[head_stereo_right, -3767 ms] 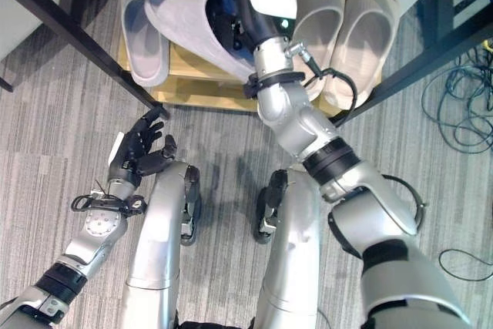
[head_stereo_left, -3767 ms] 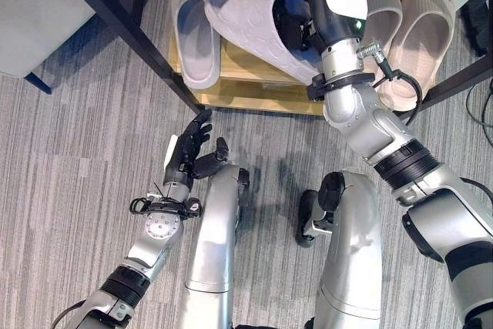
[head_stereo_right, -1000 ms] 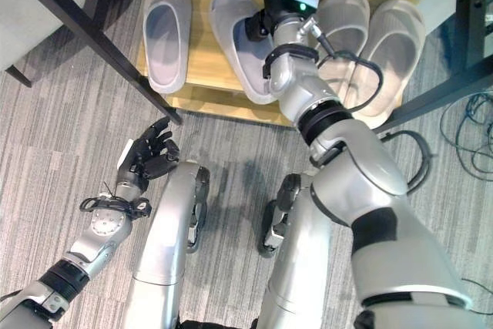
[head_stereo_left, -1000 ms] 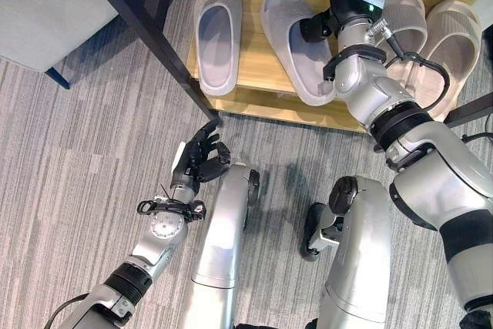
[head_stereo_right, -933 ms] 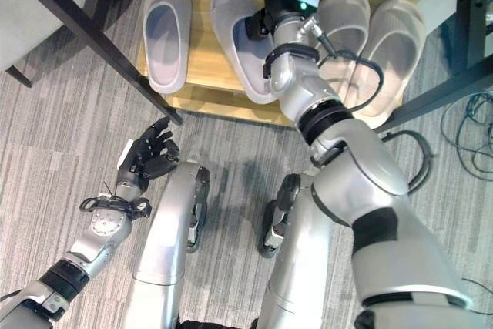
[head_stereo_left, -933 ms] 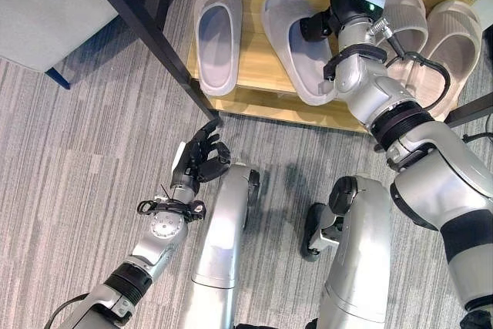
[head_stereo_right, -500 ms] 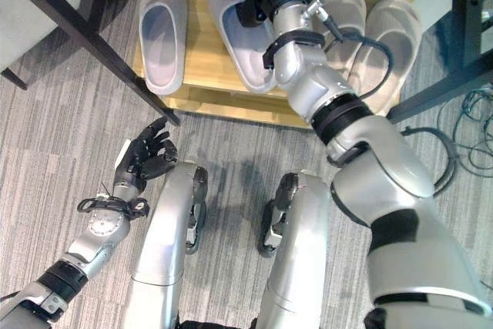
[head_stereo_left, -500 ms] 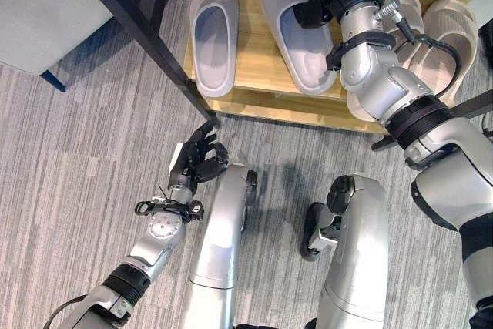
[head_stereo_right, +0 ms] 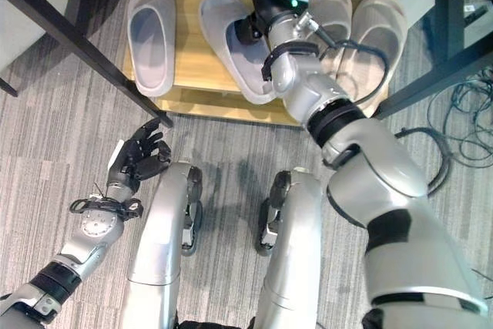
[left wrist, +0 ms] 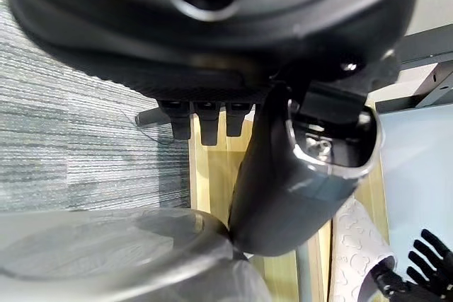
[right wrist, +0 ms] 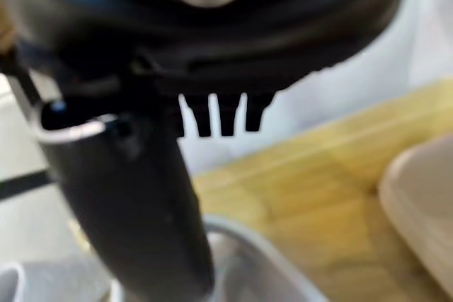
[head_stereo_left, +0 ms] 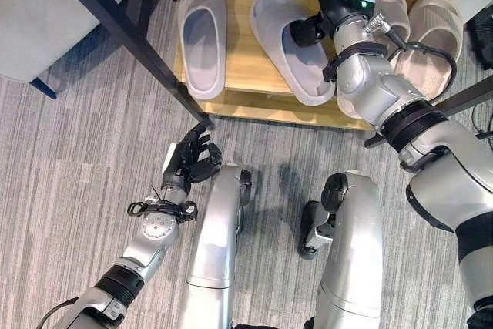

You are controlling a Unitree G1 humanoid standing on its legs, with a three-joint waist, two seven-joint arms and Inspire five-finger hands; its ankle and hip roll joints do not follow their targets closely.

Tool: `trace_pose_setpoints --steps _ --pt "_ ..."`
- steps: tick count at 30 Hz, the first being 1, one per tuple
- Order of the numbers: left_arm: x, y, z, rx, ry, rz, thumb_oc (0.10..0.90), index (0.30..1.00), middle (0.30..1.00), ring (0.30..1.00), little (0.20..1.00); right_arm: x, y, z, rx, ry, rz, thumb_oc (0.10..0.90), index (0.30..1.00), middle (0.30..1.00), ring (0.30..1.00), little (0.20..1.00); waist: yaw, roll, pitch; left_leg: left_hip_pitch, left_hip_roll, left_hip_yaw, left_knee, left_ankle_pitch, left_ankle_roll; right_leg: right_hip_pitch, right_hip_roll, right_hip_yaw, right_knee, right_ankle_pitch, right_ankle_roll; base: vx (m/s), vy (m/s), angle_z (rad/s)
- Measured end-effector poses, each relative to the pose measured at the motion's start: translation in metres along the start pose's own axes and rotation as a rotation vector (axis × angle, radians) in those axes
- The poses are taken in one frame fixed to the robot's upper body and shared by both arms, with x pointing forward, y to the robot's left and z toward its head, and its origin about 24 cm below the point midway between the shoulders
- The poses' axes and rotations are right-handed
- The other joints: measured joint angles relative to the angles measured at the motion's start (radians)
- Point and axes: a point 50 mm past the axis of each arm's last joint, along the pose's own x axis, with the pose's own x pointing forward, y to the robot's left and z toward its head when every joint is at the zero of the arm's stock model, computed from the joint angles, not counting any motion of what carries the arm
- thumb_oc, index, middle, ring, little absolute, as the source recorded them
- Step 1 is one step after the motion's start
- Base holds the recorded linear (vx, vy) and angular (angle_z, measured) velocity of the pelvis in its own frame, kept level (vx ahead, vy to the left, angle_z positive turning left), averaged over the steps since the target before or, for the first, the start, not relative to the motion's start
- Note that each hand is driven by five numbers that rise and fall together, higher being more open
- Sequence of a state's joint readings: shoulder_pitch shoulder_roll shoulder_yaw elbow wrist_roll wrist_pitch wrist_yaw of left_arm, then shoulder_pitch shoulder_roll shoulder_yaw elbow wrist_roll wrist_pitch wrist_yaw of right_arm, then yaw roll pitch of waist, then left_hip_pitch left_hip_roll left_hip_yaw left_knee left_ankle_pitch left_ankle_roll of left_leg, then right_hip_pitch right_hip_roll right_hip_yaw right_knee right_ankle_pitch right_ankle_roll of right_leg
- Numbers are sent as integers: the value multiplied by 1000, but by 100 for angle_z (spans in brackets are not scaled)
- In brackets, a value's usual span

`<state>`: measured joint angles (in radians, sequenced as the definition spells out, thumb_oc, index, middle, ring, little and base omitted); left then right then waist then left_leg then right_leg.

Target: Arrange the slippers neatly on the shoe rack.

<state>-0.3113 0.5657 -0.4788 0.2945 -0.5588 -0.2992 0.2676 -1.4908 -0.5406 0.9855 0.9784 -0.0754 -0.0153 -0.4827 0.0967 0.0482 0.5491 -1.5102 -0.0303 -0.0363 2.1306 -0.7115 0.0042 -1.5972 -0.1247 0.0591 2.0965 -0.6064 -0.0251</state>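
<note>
Two grey slippers lie on the wooden shoe rack (head_stereo_left: 239,75). One grey slipper (head_stereo_left: 202,40) rests straight at the left. The other grey slipper (head_stereo_left: 296,75) lies slanted beside it, toe towards the left and heel near the front edge. My right hand (head_stereo_left: 304,30) reaches into its opening, and in the right wrist view the thumb (right wrist: 134,196) runs down into the slipper (right wrist: 241,266). My left hand (head_stereo_left: 189,161) hovers above the carpet in front of the rack, fingers relaxed and holding nothing.
A pair of beige slippers (head_stereo_left: 431,36) fills the rack's right end, close beside my right forearm. A black metal frame bar (head_stereo_left: 123,32) crosses diagonally at the left, with a grey seat (head_stereo_left: 46,5) behind it. Loose cables (head_stereo_right: 462,113) lie on the carpet at the right.
My right hand has set the lifted grey slipper down on the shelf and opened its fingers. The left hand has stayed put.
</note>
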Motion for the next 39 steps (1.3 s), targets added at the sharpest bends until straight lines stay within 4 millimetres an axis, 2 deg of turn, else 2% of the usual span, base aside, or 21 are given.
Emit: trace_pose_setpoints --steps 9,13,19,23,28,34,39 --pt "0 0 0 0 1 1 800 900 900 900 900 -1 5 3 -17 -24 39 800 900 900 900 900 -1 0 0 1 -1 1 -3 0 0 -1 -1 1 0 0 0 0 0 0" --pt "0 2 0 0 -1 6 800 900 900 900 900 -4 -6 8 -6 -95 20 800 900 900 900 900 -2 -1 0 1 0 1 -2 0 0 0 -1 1 -1 0 0 0 0 0" --pt "-7 9 -1 2 5 25 800 900 900 900 900 -21 -24 18 -10 -269 15 800 900 900 900 900 -13 -6 2 2 17 -7 20 -13 -3 2 18 -11 -1 3 -4 -10 17 -9" --pt "-12 16 -4 6 15 50 800 900 900 900 900 -27 -24 22 -14 -318 29 800 900 900 900 900 -32 -6 2 5 33 -11 35 -22 4 5 18 -22 -1 9 -6 -12 38 -13" --pt "-15 20 -4 18 19 53 800 900 900 900 900 -29 -23 18 -20 -311 55 800 900 900 900 900 -32 -6 2 6 49 -23 50 -34 3 6 30 -31 -1 14 -4 -21 37 -10" --pt "-16 21 -4 23 19 54 800 900 900 900 900 -39 -23 20 80 -330 79 800 900 900 900 900 -32 -6 2 8 52 -20 54 -39 6 6 32 -29 -1 14 -2 -7 8 -3" --pt "-17 22 -6 23 23 61 800 900 900 900 900 -53 -8 12 267 -257 96 800 900 900 900 900 -38 -5 2 12 53 -16 53 -39 7 7 33 -26 -1 14 -2 -14 4 0"
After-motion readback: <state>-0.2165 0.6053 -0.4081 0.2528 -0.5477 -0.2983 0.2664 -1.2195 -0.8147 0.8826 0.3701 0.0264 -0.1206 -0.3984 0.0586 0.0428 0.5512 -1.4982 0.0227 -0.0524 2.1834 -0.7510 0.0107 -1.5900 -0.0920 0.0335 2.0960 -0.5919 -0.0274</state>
